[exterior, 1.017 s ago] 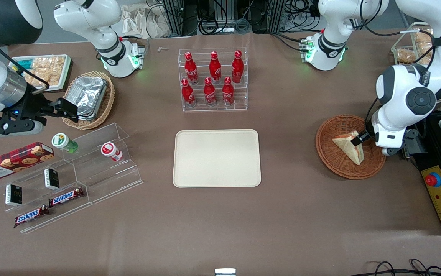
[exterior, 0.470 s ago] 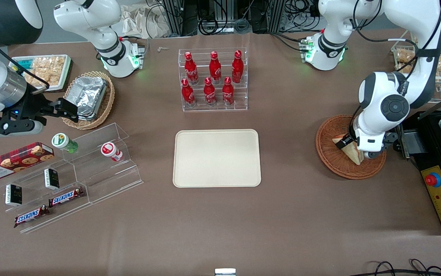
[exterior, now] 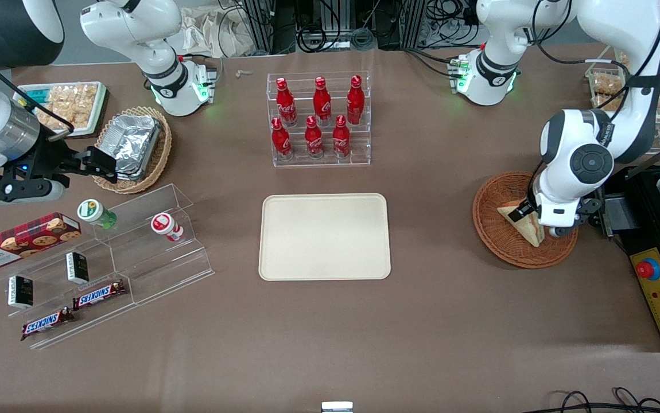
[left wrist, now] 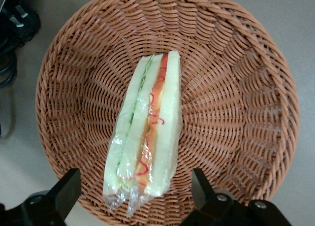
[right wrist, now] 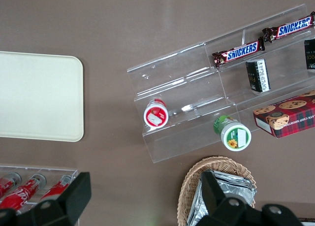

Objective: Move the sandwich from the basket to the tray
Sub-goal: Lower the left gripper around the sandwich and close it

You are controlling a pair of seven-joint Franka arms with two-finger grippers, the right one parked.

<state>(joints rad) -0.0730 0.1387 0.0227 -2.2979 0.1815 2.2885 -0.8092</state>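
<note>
The triangular wedge sandwich [left wrist: 145, 137] of pale white bread, wrapped in clear film with green and red-orange filling along its edge, lies in the round reddish-brown woven wicker basket [exterior: 502, 244] at the right of the front view, a little below mid-height. It rests on the basket's floor, one narrow end reaching toward the rim.

The left arm's black two-finger gripper [left wrist: 135, 194] hangs directly over the sandwich with its fingers spread apart, one on each side of the wedge's wrapped end and clear of it. In the front view the gripper [exterior: 528, 213] hangs above the basket, one dark finger showing against the bread.

The flat rectangular cream-beige plastic tray [exterior: 324, 236] with rounded corners lies bare at the centre of the front view, well apart from the basket, on the brown table [exterior: 330, 332]. Above the tray in that view stands a clear acrylic rack of red bottles [exterior: 318, 117].
</note>
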